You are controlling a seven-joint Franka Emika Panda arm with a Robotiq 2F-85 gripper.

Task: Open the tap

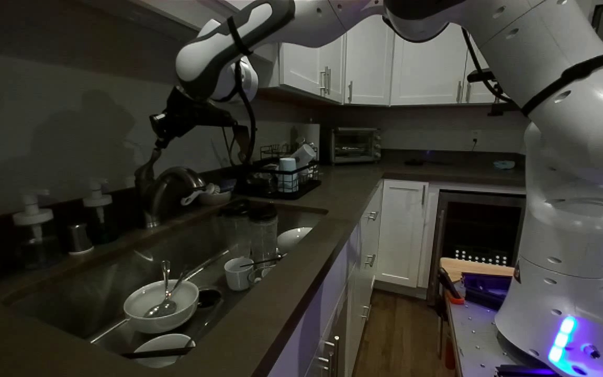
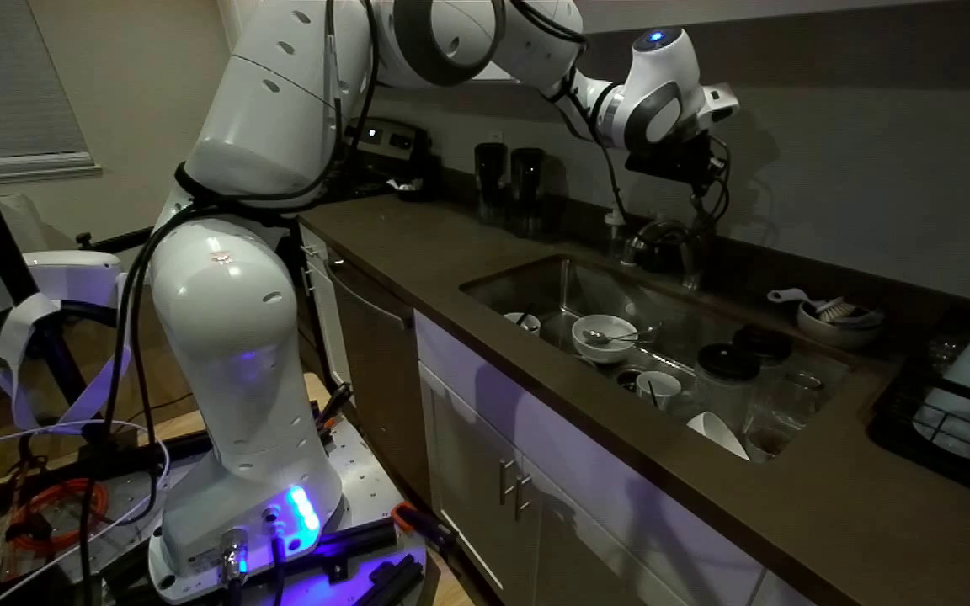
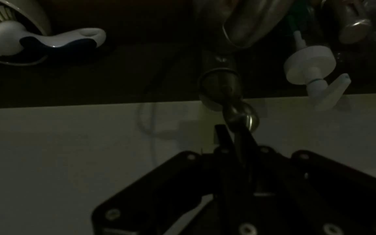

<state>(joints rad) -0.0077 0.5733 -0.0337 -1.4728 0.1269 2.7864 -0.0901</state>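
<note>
Behind the sink (image 1: 105, 288), along the wall (image 1: 34, 94), the dark metal tap (image 1: 157, 193), spout (image 1: 191, 180) arched. Above it, at the small lever (image 3: 240, 116), the gripper (image 3: 234, 130), fingers (image 3: 221, 134) close together with the lever between; too dark to tell whether clamped on it or just around it. In the sink, a white bowl (image 1: 156, 324) with spoons (image 1: 163, 308) resting inside, handles up past the rim. Near that, a white dish (image 1: 163, 341) with a dark handle (image 1: 160, 353) lying across it. On the bowl's other side, a white cup (image 1: 237, 275) with another dark handle (image 1: 264, 261) at the rim. Beyond, two clear jars (image 1: 264, 238) under black lids (image 1: 263, 212), contents too dim to tell, plus a clear glass (image 2: 798, 396) and a second white bowl (image 2: 716, 433), tilted. On the counter (image 1: 327, 246) beside the tap, a small bowl (image 2: 834, 334) with a dish brush (image 3: 60, 39) propped in it, handle out over the rim. On the tap's opposite side, two pump bottles (image 1: 33, 219) with white tops, green showing around the tube of one, and a small metal pot (image 1: 79, 238) between them. Farther along the counter, a black wire dish rack (image 1: 283, 196) with a pale blue cup (image 1: 287, 173) and a tipped white cup (image 1: 304, 155) inside; past that, a toaster oven (image 1: 356, 146) with a glass front.
</note>
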